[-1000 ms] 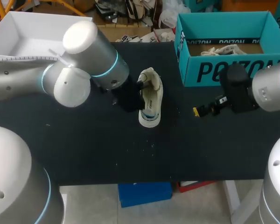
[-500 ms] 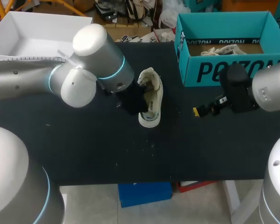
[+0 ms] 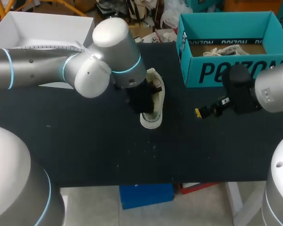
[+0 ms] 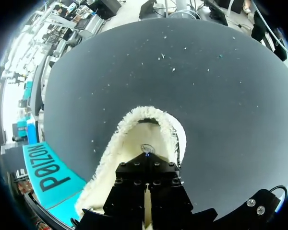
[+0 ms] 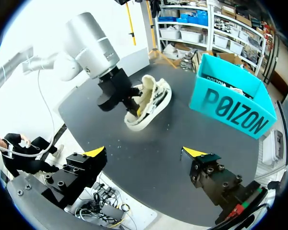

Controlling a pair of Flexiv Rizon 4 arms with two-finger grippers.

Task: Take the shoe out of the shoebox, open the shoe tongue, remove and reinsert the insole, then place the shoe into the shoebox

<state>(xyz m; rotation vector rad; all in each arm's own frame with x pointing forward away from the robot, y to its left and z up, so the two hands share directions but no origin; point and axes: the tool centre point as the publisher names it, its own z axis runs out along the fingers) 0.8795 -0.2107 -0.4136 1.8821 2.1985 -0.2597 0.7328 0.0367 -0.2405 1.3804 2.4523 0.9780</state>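
The white shoe (image 3: 154,104) with fleecy lining lies on the black table (image 3: 85,141), left of the teal shoebox (image 3: 226,70). My left gripper (image 3: 142,100) comes in from the left and sits over the shoe's opening. In the left wrist view its black body (image 4: 146,191) points into the lined opening (image 4: 151,127); the fingertips are hidden inside the shoe, and I cannot see anything held. My right gripper (image 5: 144,153) stands open with nothing between its fingers, right of the shoe (image 5: 149,103) and in front of the shoebox (image 5: 233,108).
A white open box (image 3: 19,35) stands at the back left, partly behind my left arm. Something pale with laces (image 3: 224,51) lies inside the teal shoebox. The table's front edge runs well below the shoe.
My left arm has moved a little, bringing its gripper lower at the shoe's opening. The shoe and my right arm have stayed put.
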